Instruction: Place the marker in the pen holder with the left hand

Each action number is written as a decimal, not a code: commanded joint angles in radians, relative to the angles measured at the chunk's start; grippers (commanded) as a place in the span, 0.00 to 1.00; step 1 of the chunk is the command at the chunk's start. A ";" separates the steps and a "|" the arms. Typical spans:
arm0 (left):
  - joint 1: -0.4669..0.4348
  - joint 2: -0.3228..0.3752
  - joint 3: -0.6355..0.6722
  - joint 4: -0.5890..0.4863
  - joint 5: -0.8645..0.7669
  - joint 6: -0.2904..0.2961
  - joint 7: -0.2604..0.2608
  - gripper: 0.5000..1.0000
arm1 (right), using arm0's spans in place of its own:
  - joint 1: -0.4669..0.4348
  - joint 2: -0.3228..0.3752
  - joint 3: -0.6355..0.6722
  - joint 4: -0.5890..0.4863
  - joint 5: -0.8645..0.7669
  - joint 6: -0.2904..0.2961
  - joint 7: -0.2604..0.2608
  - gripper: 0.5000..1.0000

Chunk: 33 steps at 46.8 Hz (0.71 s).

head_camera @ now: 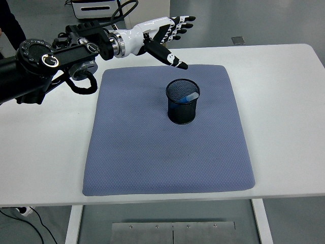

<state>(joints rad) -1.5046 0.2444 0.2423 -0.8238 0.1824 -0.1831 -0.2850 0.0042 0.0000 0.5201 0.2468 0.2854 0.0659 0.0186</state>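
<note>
A black mesh pen holder (183, 107) stands upright on the blue-grey mat (167, 152), toward its far side. The blue marker (190, 96) rests inside it, its pale end leaning on the right of the rim. My left hand (171, 36) hovers up and to the left of the holder, near the mat's far edge. Its fingers are spread and hold nothing. The black left arm (45, 66) comes in from the left edge. The right arm is out of view.
The white table (284, 101) extends beyond the mat on all sides. Behind its far edge stand white equipment (96, 7) and a cabinet base (147, 15). A person's dark clothing (12, 25) shows at the top left corner.
</note>
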 commanded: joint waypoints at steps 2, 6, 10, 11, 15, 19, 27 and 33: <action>0.020 0.044 -0.002 0.021 0.000 0.001 0.001 1.00 | 0.000 0.000 0.000 0.000 0.000 0.000 0.000 1.00; 0.044 0.073 -0.008 0.032 -0.003 0.001 0.001 1.00 | 0.000 0.000 0.000 0.000 0.000 0.000 0.000 1.00; 0.086 0.092 -0.035 0.048 -0.015 0.002 0.001 1.00 | 0.000 0.000 0.000 0.000 0.000 0.000 0.000 1.00; 0.093 0.096 -0.047 0.055 -0.017 0.001 0.001 1.00 | 0.000 0.000 0.000 0.000 0.000 0.000 0.000 1.00; 0.135 0.104 -0.096 0.083 -0.018 0.005 0.004 1.00 | 0.000 0.000 0.000 0.000 0.000 0.000 0.001 1.00; 0.175 0.115 -0.149 0.106 -0.020 0.011 0.003 1.00 | 0.000 0.000 0.000 0.000 0.000 0.000 0.000 1.00; 0.264 0.112 -0.241 0.149 -0.021 0.122 -0.002 1.00 | -0.001 0.000 0.000 0.000 0.000 0.000 0.001 1.00; 0.323 0.118 -0.275 0.149 -0.020 0.209 -0.016 1.00 | 0.000 0.000 0.000 0.000 0.000 0.000 0.000 1.00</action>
<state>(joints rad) -1.2022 0.3577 -0.0251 -0.6756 0.1619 -0.0016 -0.2958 0.0042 0.0001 0.5200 0.2469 0.2854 0.0659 0.0187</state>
